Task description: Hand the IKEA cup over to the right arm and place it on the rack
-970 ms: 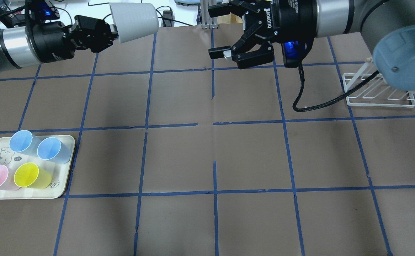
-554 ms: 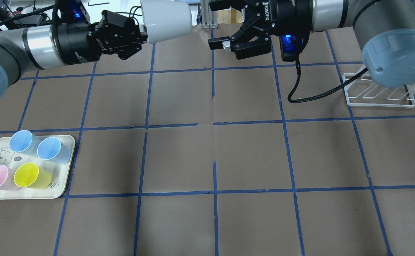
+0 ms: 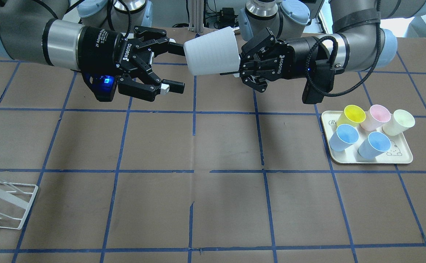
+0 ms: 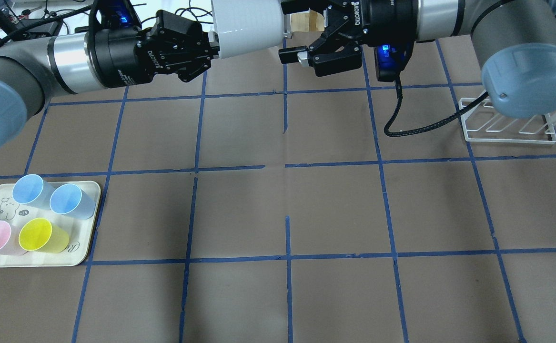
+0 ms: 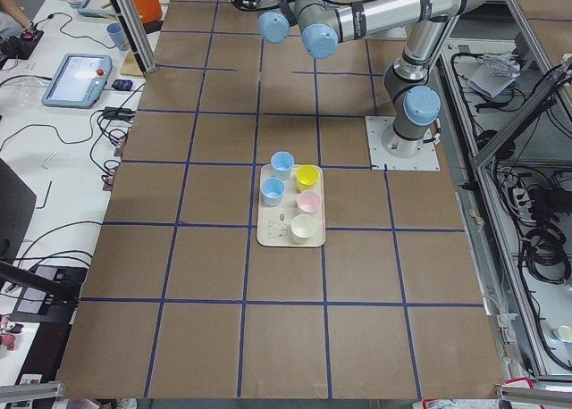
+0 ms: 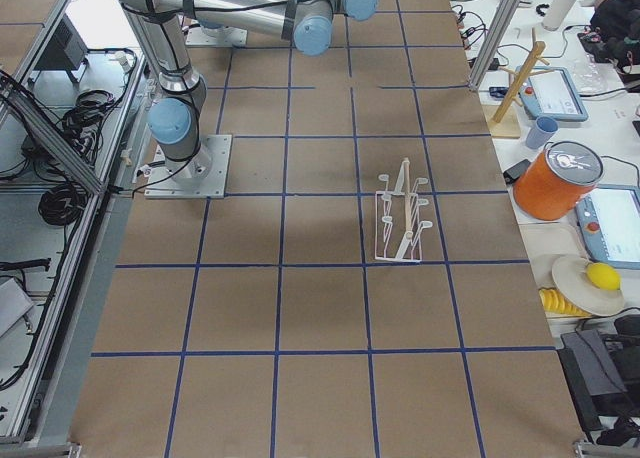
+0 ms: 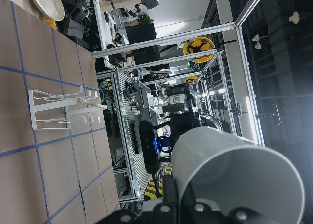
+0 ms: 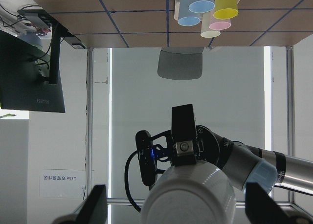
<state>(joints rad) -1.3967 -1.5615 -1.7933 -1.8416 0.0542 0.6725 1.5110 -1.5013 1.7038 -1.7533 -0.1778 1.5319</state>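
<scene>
The rack (image 4: 509, 129) stands low on the table (image 4: 335, 205), on the robot's right, well in from the table's end. In the overhead view it is partly hidden behind a blue joint cap of the right arm (image 4: 530, 78).

Well apart from the rack, high in the air over the middle of the table's length, the cup (image 4: 247, 21) lies on its side. The left gripper (image 4: 213, 40) is clamped on the cup's wider end, the end farther from the rack. The narrow closed end points back toward the rack and sits right at the mouth of the right gripper (image 4: 285, 31). That gripper's jaws are spread wide, and in the front view one finger is level with the cup's end and the other lower. Whether either finger touches the cup cannot be told.

A black cable (image 4: 401, 131) loops from the right wrist toward the rack.

Toward the end of the table farthest from the rack, a cream tray (image 4: 92, 224) sits well in from the table's edges with five small coloured cups (image 3: 344, 136) on it. Between rack and tray runs a wide stretch of brown table with blue grid lines, well below both grippers.
</scene>
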